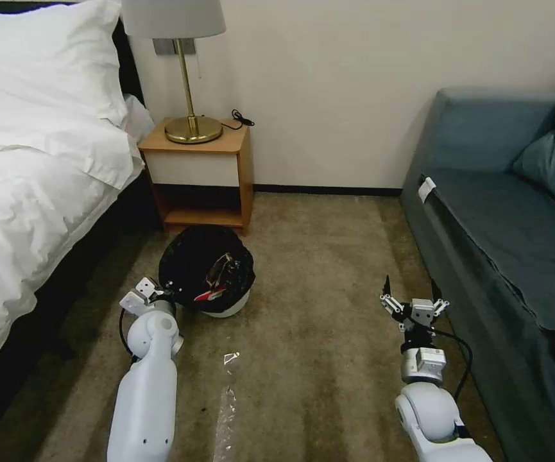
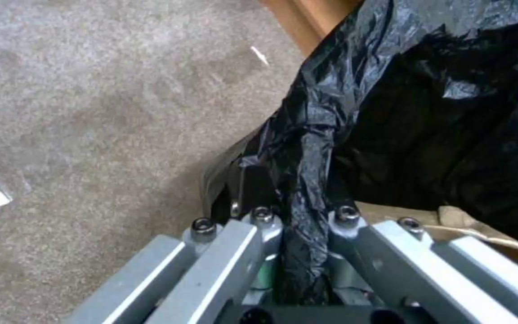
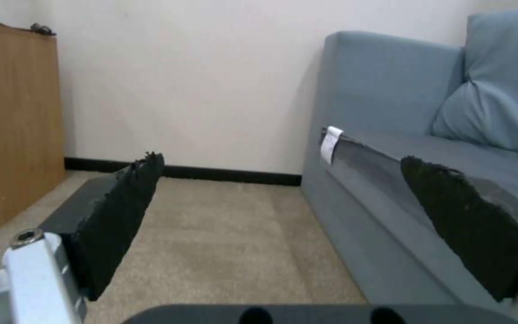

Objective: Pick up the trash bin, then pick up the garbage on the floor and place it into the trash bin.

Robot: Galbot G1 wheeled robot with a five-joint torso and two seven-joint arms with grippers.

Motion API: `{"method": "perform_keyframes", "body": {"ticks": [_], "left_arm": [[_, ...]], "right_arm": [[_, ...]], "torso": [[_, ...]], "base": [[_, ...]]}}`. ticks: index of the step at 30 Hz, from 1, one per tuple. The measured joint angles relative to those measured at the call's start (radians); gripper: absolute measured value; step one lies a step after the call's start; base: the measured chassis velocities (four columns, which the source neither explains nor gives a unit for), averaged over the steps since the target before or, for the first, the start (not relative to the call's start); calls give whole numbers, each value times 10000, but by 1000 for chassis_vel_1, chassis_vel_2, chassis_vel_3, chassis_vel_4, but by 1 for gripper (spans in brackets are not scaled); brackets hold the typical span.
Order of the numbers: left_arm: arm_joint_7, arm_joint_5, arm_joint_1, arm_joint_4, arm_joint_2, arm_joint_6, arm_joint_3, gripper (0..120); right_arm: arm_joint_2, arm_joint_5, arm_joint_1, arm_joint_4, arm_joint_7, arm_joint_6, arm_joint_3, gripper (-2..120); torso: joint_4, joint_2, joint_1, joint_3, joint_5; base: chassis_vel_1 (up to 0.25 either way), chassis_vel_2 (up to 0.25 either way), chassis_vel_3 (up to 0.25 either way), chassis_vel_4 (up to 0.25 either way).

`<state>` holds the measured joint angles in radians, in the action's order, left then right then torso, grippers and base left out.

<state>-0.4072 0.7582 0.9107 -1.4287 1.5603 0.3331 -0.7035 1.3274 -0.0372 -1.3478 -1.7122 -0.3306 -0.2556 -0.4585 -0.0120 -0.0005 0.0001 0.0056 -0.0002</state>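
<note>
While bin-bound, nightstand (image 1: 197,170) just behind.

Probably a hotel bedroom: bed (image 1: 27,160), nightstand (image 1: 200,173), lamp (image 1: 181,64), sofa (image 1: 508,224).

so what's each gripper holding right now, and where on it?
Left gripper is shut on the trash bin, pinching its bag-covered rim. Right gripper is open, holding nothing.

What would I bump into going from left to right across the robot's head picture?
Bed → nightstand with the lamp → trash bin, held at its rim by the left claw → right claw, open → blue sofa.
</note>
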Motion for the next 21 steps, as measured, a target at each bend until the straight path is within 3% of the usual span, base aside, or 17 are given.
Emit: {"method": "perform_keyframes", "body": {"ticks": [11,21], "left_arm": [[-209,11,-209,324,31,97,23,3],[-155,-93,-126,180,-32,185,39,39]], "right_arm": [[72,233,-110,137,117,-260,-102,100],[155,350,-112,258,160,-339,-67,100]], "torso": [[0,0,0,0,0],[0,1,0,-1,1]], "base": [[0,0,0,0],[0,0,0,0]]}}
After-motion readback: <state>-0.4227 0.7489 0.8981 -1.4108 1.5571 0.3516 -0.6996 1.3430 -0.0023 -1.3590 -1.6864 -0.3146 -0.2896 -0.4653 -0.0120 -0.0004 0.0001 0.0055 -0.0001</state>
